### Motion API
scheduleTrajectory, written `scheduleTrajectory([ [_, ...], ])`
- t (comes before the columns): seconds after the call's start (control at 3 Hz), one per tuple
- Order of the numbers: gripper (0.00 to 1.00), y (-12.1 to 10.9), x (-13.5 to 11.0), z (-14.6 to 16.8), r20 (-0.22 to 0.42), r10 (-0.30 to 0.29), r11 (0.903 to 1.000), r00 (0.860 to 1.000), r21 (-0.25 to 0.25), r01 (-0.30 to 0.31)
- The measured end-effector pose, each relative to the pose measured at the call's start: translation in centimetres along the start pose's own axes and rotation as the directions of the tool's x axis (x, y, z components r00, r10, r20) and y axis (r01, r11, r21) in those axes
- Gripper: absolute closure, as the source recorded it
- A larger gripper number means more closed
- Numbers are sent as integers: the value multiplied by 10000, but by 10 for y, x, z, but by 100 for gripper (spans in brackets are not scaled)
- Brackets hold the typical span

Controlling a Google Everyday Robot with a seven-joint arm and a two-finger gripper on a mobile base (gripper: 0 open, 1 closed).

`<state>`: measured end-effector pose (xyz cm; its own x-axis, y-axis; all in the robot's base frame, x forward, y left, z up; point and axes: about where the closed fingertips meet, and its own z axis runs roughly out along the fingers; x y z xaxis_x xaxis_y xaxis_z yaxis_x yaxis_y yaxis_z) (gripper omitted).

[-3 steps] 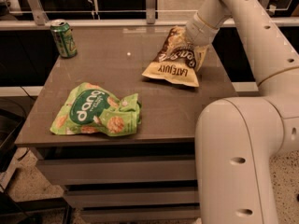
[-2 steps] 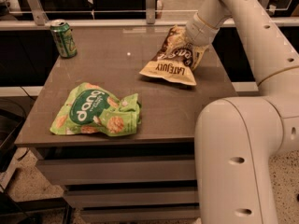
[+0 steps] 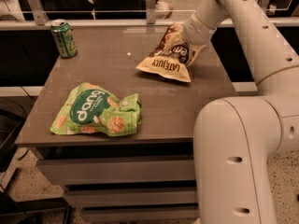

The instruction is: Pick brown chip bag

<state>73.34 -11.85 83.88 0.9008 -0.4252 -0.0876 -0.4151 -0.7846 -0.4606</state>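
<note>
The brown chip bag (image 3: 163,65) is at the far right of the table (image 3: 154,101). Its tan end, printed "LATE JULY", points toward me and its dark middle tilts up at the far end. My gripper (image 3: 183,46) reaches down from the upper right and is shut on the bag's far dark part. The bag still rests on the table. The fingertips are mostly hidden by the wrist and the bag.
A green "dang" bag (image 3: 96,112) lies flat at the front left of the table. A green soda can (image 3: 63,38) stands at the far left corner. A rail (image 3: 117,22) runs behind the table. My arm's large white links (image 3: 243,143) fill the right foreground.
The brown chip bag has shifted a little to the left with the gripper. The green bag and the can have not moved.
</note>
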Motion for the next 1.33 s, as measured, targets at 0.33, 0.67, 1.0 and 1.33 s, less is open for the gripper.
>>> scheduleTrajectory([
  [0.33,100,0,0,0,0,0,10000,10000,0,0],
  [0.67,100,0,0,0,0,0,10000,10000,2,0],
  [1.0,100,0,0,0,-1,0,10000,10000,7,0],
  [1.33,100,0,0,0,-2,0,10000,10000,7,0],
])
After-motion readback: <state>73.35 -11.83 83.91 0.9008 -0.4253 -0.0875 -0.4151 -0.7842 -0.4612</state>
